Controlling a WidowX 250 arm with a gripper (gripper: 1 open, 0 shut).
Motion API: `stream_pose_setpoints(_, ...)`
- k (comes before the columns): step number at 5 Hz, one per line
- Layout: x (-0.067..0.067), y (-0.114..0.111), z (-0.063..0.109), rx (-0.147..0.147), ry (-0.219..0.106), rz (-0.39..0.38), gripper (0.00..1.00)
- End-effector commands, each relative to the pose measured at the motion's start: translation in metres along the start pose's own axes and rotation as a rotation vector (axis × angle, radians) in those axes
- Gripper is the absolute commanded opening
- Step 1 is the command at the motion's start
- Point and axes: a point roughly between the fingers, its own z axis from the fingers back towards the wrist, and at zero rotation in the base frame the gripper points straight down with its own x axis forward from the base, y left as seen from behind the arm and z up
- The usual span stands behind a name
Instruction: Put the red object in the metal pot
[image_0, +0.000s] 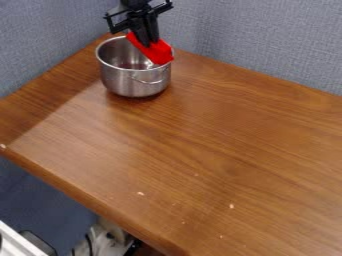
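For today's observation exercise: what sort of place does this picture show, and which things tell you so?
Probably a robot lab or test station, not a kitchen: a bare wooden table against a grey fabric partition wall, with a black gripper holding a red object over a metal pot.

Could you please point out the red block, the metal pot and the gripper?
red block (155, 50), camera view, its lower end.
metal pot (130, 84), camera view, front wall.
gripper (138, 33), camera view, between fingertips.

A brown wooden table (201, 140) with a glossy grain carries only the metal pot (130, 72), near its far left corner.
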Motion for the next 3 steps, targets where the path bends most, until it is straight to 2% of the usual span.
stream_pose_setpoints(1,0.006,0.022,-0.031,0.073,0.037,0.047,0.00)
stream_pose_setpoints(3,-0.005,0.018,-0.037,0.083,0.039,0.028,0.00)
